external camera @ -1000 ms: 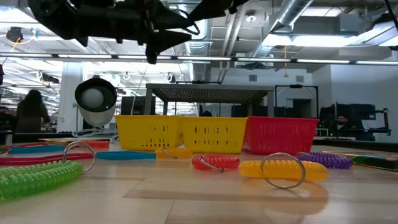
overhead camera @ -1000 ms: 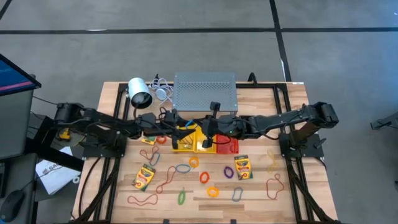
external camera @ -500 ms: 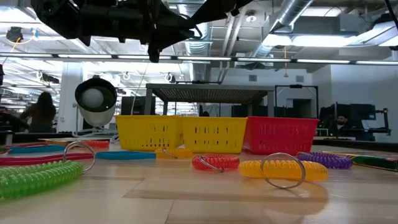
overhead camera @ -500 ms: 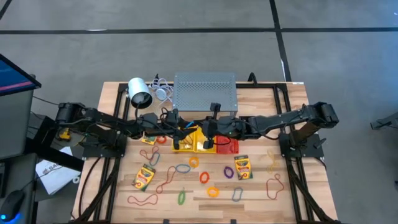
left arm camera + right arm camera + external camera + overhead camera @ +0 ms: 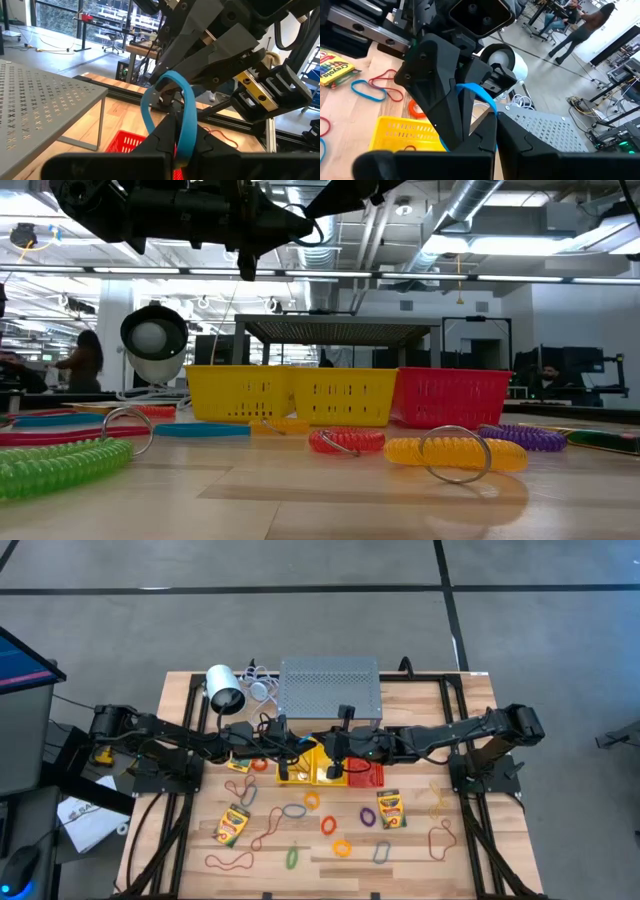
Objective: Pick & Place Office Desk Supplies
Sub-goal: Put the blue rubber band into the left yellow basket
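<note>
Scene: Two dark arms meet tip to tip above the centre of the counter (image 5: 180,840), over a row of small baskets just in front of the grey perforated stand (image 5: 330,690).
Left claw (image 5: 175,145): Fingers pressed together on a blue rubber band (image 5: 185,115), held in the air over the baskets.
Right claw (image 5: 472,132): Also clamped on that same blue band, from the opposite side; the loop is pinched between both arms, seemingly a handover.
Baskets: Two yellow baskets (image 5: 290,395) and a red basket (image 5: 450,395) side by side; one yellow basket shows a thin reddish band inside.
Done: Little, by the look of it.
Left: Most supplies lie loose toward six o'clock — crayon boxes (image 5: 390,808), reddish rubber bands (image 5: 440,838), coiled rings in orange (image 5: 343,848), purple, green and grey.
Bystander item: White cylindrical lamp (image 5: 224,688) at about eleven o'clock.
</note>
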